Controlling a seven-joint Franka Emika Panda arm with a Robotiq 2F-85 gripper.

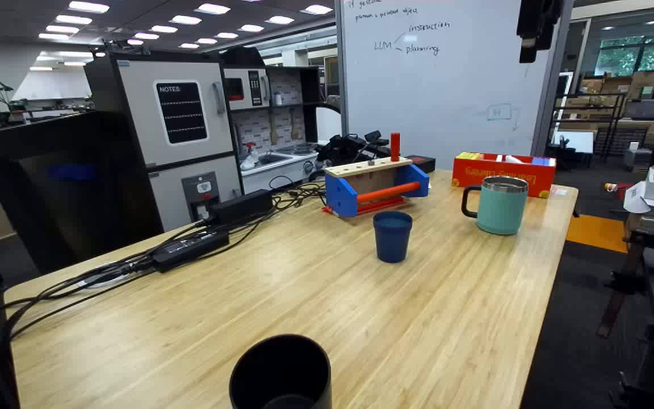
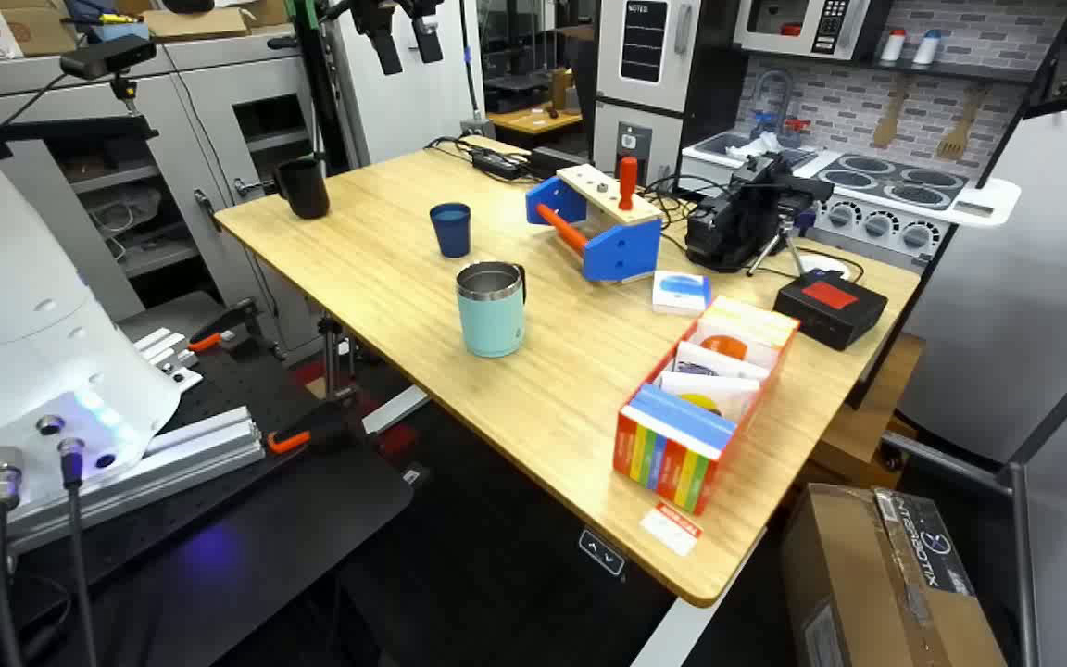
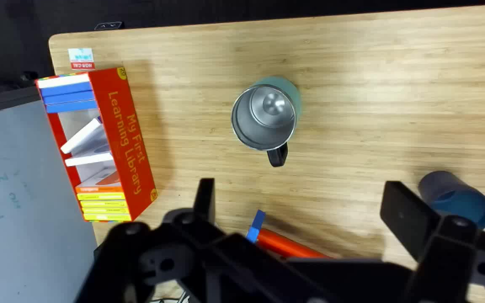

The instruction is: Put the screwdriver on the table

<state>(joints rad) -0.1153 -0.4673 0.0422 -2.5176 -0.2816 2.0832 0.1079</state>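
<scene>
Farthest left of the gripper [image 3: 299, 198] in the wrist view, the red book box [image 3: 122, 145] sat by the end edge of the table [image 3: 364, 92]. The gripper hung high above the planks, its fingers [image 3: 205, 200] spread wide and holding nothing. Ahead of their gap stood the teal mug [image 3: 265, 115], handle toward the gripper, with a strip of wood between it and the long edge. Below the gap, partly hidden, lay the toy workbench [image 1: 386, 192]; in both exterior views the screwdriver [image 1: 395, 146] stood upright at its top board [image 1: 358, 167], shaft out of sight. Just past the right-hand finger was the blue cup [image 3: 461, 200], a broad run of planks separating it from the mug. Farther right, the black mug [image 2: 304, 190] stood near the opposite end edge.
</scene>
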